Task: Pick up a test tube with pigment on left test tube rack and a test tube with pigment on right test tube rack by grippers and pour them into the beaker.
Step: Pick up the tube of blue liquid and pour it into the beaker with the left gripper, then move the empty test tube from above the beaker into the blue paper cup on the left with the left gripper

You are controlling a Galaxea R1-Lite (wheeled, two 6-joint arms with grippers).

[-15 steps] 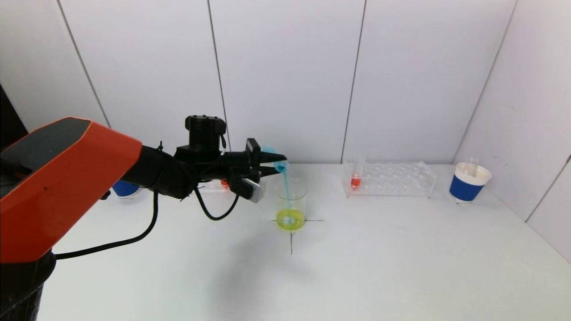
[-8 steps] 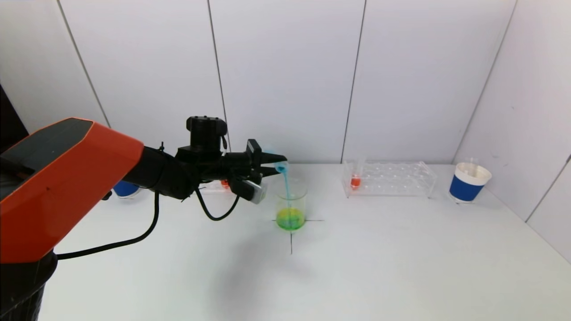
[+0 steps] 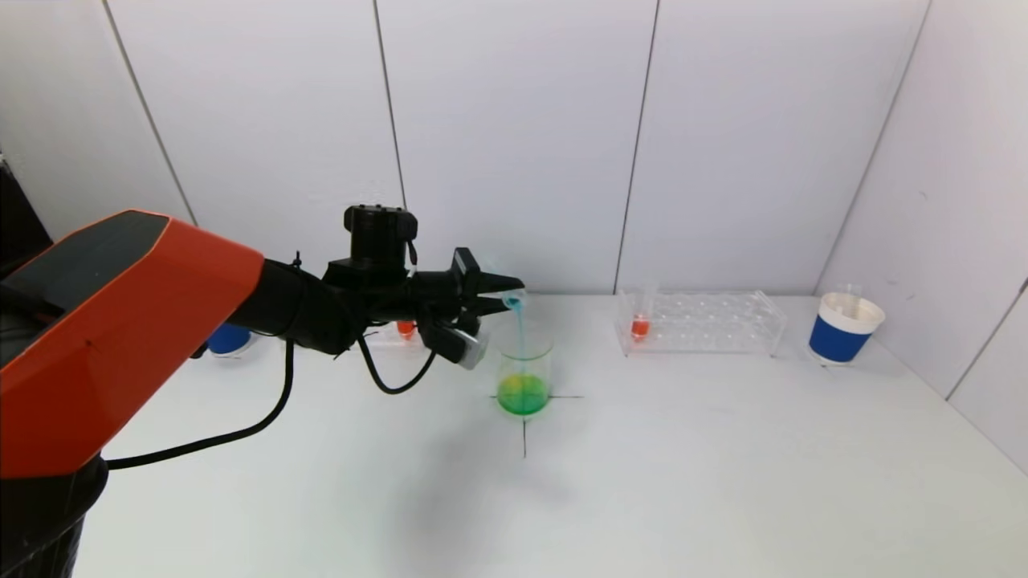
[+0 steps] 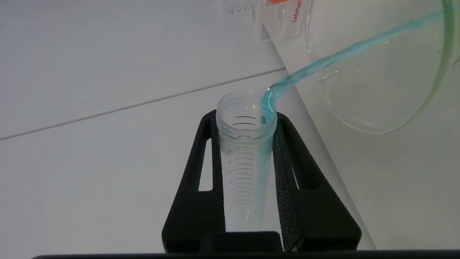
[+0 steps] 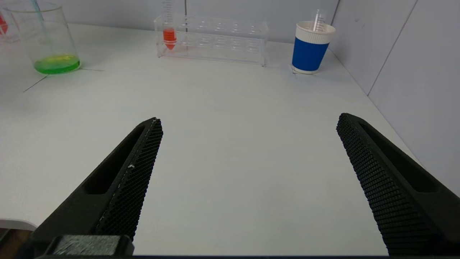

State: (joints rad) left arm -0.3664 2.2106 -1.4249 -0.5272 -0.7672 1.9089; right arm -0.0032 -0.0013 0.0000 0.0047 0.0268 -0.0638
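while the left gripper point(image 3: 499, 295) is clamped on a tipped test tube point(image 4: 246, 151) just above the beaker point(image 3: 524, 369), a thin blue stream is poured into green liquid. the pour is judged nearly done. the right gripper point(image 5: 248, 180), spread wide and empty, is held well above the table point(image 3: 723, 449); a tube with orange pigment point(image 3: 640, 325) in the right rack point(image 3: 707, 321) is seemingly available to it.

— Any writing you can make out?
— Red letters, "Labsha", cut off at the edge, on the clear rack point(image 4: 284, 21) at the top of the left wrist view.
— And the test tube point(image 4: 244, 158)?
— Graduation marks with tiny figures, too small to read.
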